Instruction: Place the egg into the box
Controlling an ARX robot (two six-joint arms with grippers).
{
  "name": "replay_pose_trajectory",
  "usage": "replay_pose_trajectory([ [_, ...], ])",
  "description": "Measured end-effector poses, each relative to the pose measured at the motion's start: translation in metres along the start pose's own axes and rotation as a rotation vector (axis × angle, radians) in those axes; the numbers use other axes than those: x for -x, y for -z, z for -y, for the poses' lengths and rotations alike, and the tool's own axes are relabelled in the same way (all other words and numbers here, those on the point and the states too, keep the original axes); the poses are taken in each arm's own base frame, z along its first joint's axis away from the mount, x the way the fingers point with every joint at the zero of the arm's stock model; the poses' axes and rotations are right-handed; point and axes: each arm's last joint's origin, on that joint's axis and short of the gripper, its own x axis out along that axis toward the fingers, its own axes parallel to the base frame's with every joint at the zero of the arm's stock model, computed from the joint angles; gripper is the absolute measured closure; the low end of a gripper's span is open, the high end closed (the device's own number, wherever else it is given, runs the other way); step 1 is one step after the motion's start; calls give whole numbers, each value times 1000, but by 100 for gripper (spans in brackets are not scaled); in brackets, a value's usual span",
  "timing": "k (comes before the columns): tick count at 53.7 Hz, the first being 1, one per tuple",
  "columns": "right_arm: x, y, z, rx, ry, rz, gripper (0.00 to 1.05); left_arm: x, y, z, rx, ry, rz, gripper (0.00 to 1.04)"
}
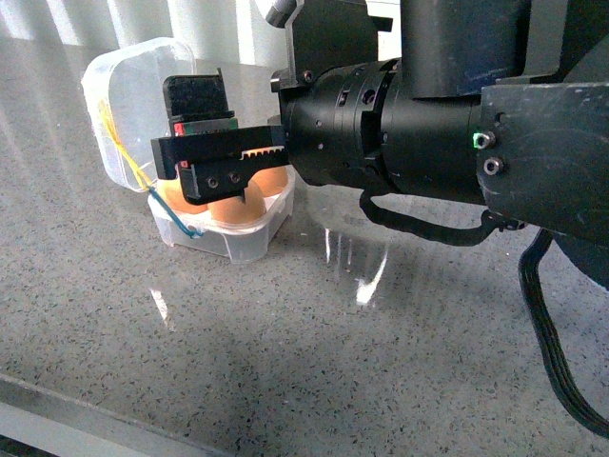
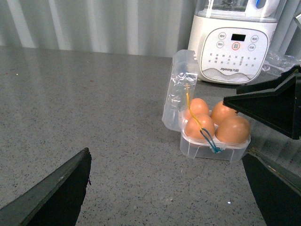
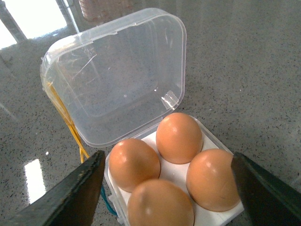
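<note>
The clear box [image 1: 240, 244] stands on the grey counter with its lid [image 3: 122, 75] raised. Each of its hollows holds a brown egg [image 3: 178, 136], all alike. Yellow and blue cords [image 2: 207, 136] hang at its side. My right gripper [image 3: 171, 188] is open and empty, just above the eggs, one finger on each side of the box. In the front view it [image 1: 224, 167] hides most of the eggs. My left gripper [image 2: 164, 188] is open and empty, low over bare counter, a little way from the box [image 2: 207, 148].
A white Joyoung appliance [image 2: 235, 42] stands behind the box, with crumpled clear plastic [image 2: 282, 61] beside it. The right arm's body and cables [image 1: 552, 324] fill the right of the front view. The counter's front edge [image 1: 95, 409] is close.
</note>
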Motion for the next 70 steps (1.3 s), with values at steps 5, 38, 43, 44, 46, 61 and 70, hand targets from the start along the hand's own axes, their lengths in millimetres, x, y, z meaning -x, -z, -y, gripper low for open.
replay_pose_trajectory([
  [5,2,1,1,-2,5,1,9,0,0,0,0,0,0,7],
  [38,83,-34,71,-57,618,101,7,0,0,0,0,0,0,7],
  [43,112,-38,83,-97,759,121,7,0,0,0,0,0,0,7],
  [44,120,-40,84,-110,781,135,7,0,0,0,0,0,0,7],
  [46,134,-43,85,-122,824,153,7,0,0,0,0,0,0,7],
  [61,229,-36,53,-23,979,311,32,0,0,0,0,-2,0,7],
  [70,279,11,24,-11,1009,305,65,0,0,0,0,0,1,7],
])
